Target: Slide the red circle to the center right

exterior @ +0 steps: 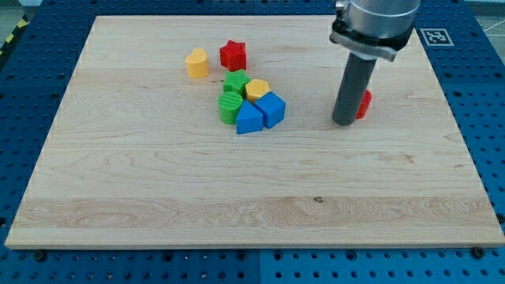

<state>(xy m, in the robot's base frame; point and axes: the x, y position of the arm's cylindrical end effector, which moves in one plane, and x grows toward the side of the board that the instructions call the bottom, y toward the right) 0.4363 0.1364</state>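
Observation:
The red circle [363,103] sits right of the board's middle, mostly hidden behind my rod; only its right edge shows. My tip [343,122] rests on the board just left of and touching or nearly touching the red circle. A red star [233,54] lies at the upper middle, with a yellow block [196,63] to its left. A cluster lies below them: a green block [235,81], a yellow hexagon-like block [256,89], a second green block [230,106], and two blue blocks [271,108] [249,119].
The wooden board [158,197] lies on a blue perforated table. The arm's grey body [375,24] hangs over the board's upper right. A black-and-white marker [436,36] sits past the board's top right corner.

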